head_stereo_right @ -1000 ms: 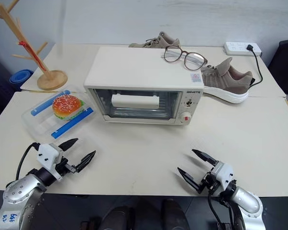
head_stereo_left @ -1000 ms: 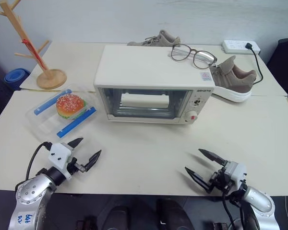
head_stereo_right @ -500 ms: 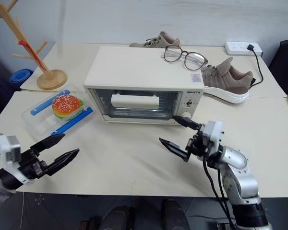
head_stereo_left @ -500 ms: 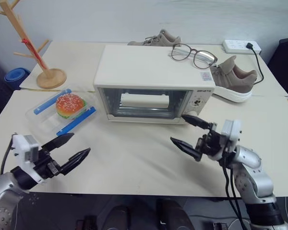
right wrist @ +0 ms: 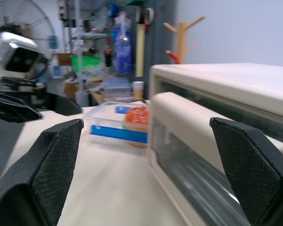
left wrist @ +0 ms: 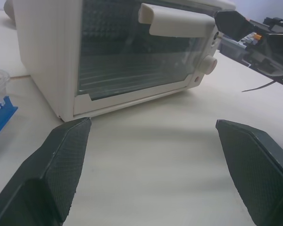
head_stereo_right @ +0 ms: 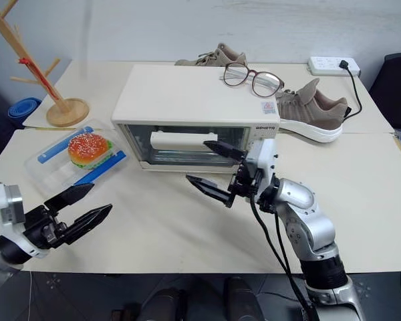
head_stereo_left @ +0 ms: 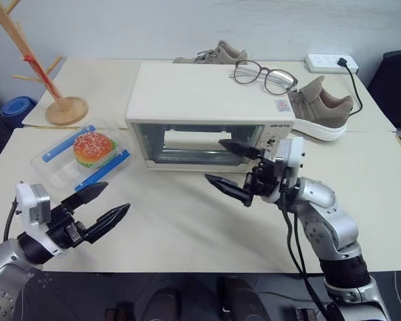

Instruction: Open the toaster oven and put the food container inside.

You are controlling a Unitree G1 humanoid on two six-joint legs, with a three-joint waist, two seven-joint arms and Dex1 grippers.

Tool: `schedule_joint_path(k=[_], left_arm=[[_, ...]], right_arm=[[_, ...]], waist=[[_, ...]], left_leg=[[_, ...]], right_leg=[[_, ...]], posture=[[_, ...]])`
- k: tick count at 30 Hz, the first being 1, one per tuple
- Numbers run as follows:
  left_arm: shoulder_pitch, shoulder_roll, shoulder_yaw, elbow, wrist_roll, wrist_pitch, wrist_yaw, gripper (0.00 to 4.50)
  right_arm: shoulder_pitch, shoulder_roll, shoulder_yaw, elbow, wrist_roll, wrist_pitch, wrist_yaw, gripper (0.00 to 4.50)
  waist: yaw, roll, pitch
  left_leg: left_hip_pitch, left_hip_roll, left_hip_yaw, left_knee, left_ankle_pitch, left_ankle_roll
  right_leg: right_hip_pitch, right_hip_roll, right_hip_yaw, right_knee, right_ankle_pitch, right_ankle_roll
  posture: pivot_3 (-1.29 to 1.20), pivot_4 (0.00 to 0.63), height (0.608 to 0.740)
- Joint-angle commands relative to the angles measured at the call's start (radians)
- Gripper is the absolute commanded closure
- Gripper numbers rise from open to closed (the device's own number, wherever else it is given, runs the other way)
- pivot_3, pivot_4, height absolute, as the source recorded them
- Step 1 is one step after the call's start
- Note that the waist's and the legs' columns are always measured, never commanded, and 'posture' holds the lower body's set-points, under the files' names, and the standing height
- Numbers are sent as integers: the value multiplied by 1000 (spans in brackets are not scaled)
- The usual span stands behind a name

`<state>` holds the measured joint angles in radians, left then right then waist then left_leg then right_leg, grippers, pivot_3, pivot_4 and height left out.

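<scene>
Toaster oven [head_stereo_left: 210, 93] – cream-white body, clear glass door, white bar handle [left wrist: 177, 21], small pink-white sticker on top. Food container [head_stereo_left: 77, 157] clear with two blue strips; burger inside has an orange-red speckled bun with a green layer. Table [head_stereo_left: 187, 221] pale beige. Mug tree [head_stereo_left: 43, 70] light wood with a red band. Glasses [head_stereo_left: 264, 75] dark-rimmed. Shoes [head_stereo_left: 321, 110] taupe with white soles. Power strip [head_stereo_left: 331, 63] white, black cord. Both grippers' fingers [left wrist: 66, 162] black – finely cross-hatched pads.
</scene>
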<state>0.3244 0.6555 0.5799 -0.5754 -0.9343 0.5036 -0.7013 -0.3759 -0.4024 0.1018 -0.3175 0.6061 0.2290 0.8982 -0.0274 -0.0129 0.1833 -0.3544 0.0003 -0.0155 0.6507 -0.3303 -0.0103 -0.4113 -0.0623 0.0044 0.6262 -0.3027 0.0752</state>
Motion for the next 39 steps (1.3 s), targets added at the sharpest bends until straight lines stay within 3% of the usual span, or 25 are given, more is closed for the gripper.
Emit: schedule_joint_path(k=[1,9,21,29,35,39], left_arm=[[-7,7,10,4,5,-8,-7,0],[-19,12,19,12,-32,13,-8,0],[-34,1,9,12,12,-10,-15,0],[-45,-10,64,9,-41,-9,11,0],[-120,48,118,66,-85,37,62,0],[-248,77,77,160,-29,19,86,1179]], right_arm=[[-6,-8,-26,-52,27,15,2,19],[72,-62,-103,-52,39,41,-10,19],[-12,16,-65,16,-15,18,-49,19],[28,-45,-47,-4,-3,-20,155,19],[74,-103,-20,33,-68,-124,277,19],[86,-97,-11,41,-90,-150,287,0]], waist=[[1,0,0],[1,0,0],[-1,0,0],[-1,0,0],[0,0,0],[1,0,0]], left_leg=[[0,0,0,0,0,0],[0,0,0,0,0,0],[0,0,0,-1,0,0],[-1,0,0,-2,0,0],[-1,0,0,-1,0,0],[0,0,0,-1,0,-1]], right_leg=[[0,0,0,0,0,0],[0,-1,0,-1,0,0],[-1,0,0,0,0,0],[-2,0,0,-1,0,0],[-1,0,0,-1,0,0],[-1,1,0,0,0,0]], posture=[[0,150,740],[0,150,740],[0,150,740],[0,150,740],[0,150,740],[0,150,740]])
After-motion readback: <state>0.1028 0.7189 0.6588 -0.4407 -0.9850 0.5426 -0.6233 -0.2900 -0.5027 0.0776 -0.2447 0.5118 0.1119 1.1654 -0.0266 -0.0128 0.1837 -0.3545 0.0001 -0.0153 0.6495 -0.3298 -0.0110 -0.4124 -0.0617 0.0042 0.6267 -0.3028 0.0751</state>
